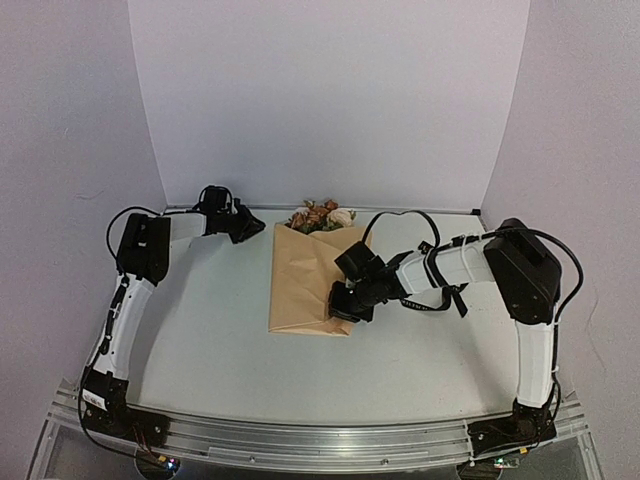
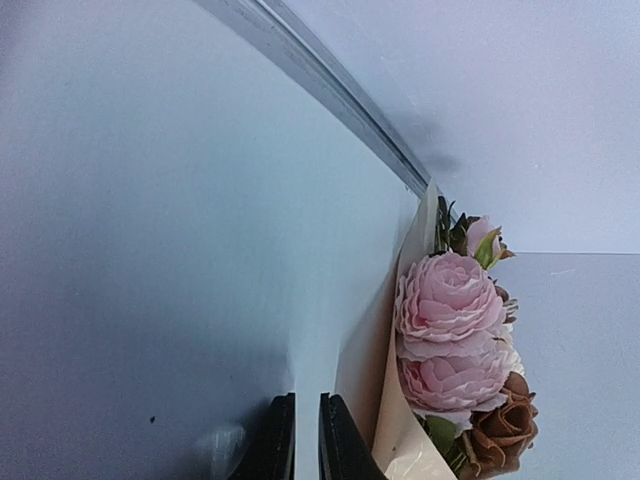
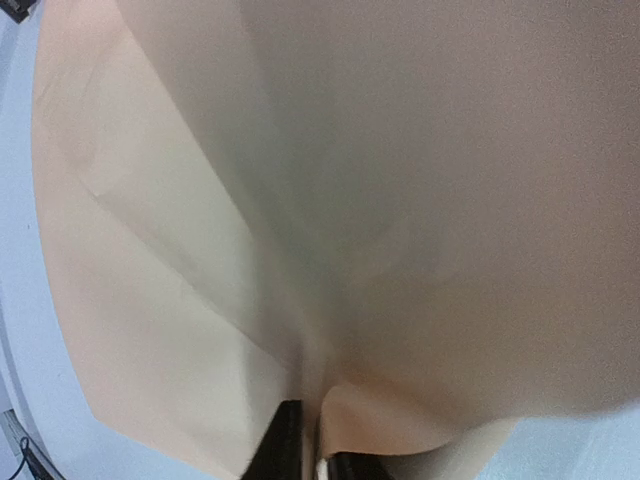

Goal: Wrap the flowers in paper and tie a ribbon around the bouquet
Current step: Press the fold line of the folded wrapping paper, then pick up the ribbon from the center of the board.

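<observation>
The tan paper (image 1: 305,285) lies folded over the flowers (image 1: 322,216), making a flat bouquet in the middle of the table. Pink and brown blooms poke out of its far end. My right gripper (image 1: 345,305) sits at the paper's lower right edge. In the right wrist view its fingers (image 3: 290,445) pinch a fold of the paper (image 3: 400,200). My left gripper (image 1: 252,224) hovers just left of the blooms. Its jaws (image 2: 307,440) stand a slit apart with only table between them, beside the paper's rim (image 2: 395,420) and the pink flowers (image 2: 448,310). The ribbon is draped over my right arm.
White walls close in the table on the left, back and right. A metal strip (image 2: 330,85) runs along the table's far edge behind the blooms. An aluminium rail (image 1: 320,440) with both arm bases lines the near edge.
</observation>
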Tool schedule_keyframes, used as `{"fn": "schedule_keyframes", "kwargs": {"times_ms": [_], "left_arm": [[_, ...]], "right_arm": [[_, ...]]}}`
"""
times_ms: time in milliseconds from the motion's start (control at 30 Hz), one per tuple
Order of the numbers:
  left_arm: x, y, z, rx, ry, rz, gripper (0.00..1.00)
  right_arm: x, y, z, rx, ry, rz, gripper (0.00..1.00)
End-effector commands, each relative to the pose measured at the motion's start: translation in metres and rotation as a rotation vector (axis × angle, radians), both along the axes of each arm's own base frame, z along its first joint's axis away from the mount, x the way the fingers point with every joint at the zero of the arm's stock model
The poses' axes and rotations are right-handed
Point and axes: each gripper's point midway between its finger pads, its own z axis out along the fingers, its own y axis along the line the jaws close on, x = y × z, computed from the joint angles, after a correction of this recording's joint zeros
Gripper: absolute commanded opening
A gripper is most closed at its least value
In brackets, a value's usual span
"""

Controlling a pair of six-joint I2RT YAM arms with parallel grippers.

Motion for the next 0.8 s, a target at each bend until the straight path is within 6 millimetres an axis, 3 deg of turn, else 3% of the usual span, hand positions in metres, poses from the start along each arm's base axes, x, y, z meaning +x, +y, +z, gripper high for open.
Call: {"fn": "schedule_keyframes", "kwargs": {"times_ms": [0,100,200,333,433,533,633,767], "left_arm": [[-0.006,0.007,0.060,0.014,-0.080,-0.015,0.13],[-0.017,0.009,0.088,0.020,-0.116,-0.030,0.15],[-0.034,0.009,0.097,0.007,-0.121,-0.045,0.15],[-0.061,0.007,0.123,-0.035,-0.151,-0.072,0.15],[-0.091,-0.003,0.130,-0.055,-0.147,-0.118,0.15],[-0.128,-0.034,0.131,-0.084,-0.126,-0.219,0.14],[-0.178,-0.073,0.125,-0.109,-0.089,-0.340,0.14],[-0.236,-0.118,0.102,-0.139,-0.004,-0.452,0.14]], "right_arm": [[0.017,0.000,0.069,0.047,-0.091,0.000,0.24],[0.022,-0.007,0.095,0.052,-0.136,-0.017,0.34],[0.021,-0.020,0.105,0.033,-0.159,-0.039,0.36],[0.026,-0.030,0.101,0.002,-0.166,-0.051,0.35],[0.038,-0.031,0.095,-0.008,-0.158,-0.056,0.33],[0.049,-0.033,0.083,-0.012,-0.130,-0.066,0.30],[0.061,-0.036,0.073,-0.022,-0.122,-0.075,0.26],[0.070,-0.033,0.062,-0.027,-0.106,-0.070,0.20]]}}
